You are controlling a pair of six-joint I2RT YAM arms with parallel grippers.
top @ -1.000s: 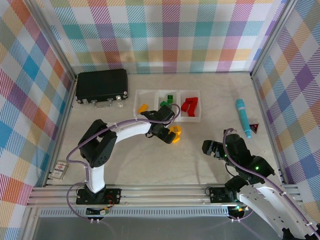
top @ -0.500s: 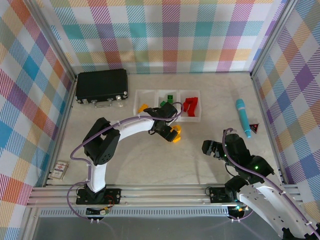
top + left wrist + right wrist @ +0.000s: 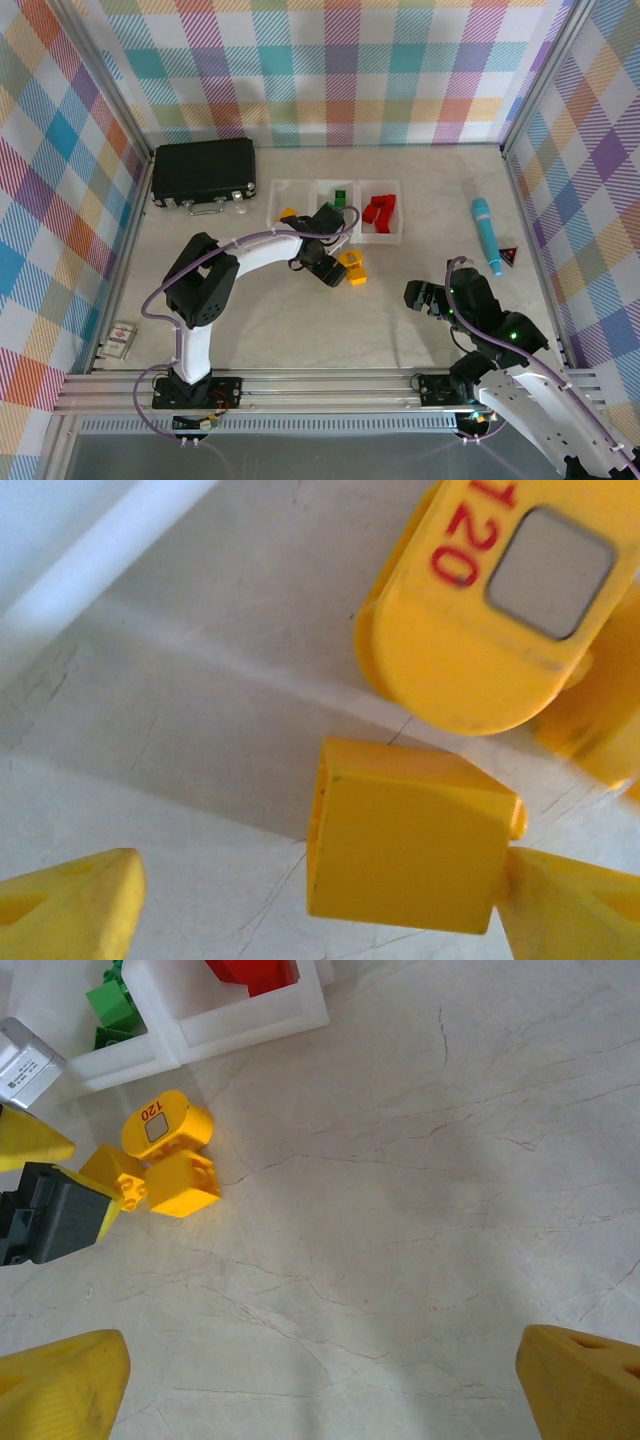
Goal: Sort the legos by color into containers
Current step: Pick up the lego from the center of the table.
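Left hand [image 3: 320,910]: open, fingertips either side of a square yellow plastic brick [image 3: 405,835] lying on the marbled desk [image 3: 420,1190].
Right hand [image 3: 320,1385]: wide open, holding nothing.
Three joined white plastic bins [image 3: 250,1025]: just beyond that brick.

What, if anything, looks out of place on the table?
Three yellow legos lie loose on the table beside the containers, while the red legos and green legos are inside bins. One rounded yellow piece bears a red "120". Nothing looks spilled or broken.
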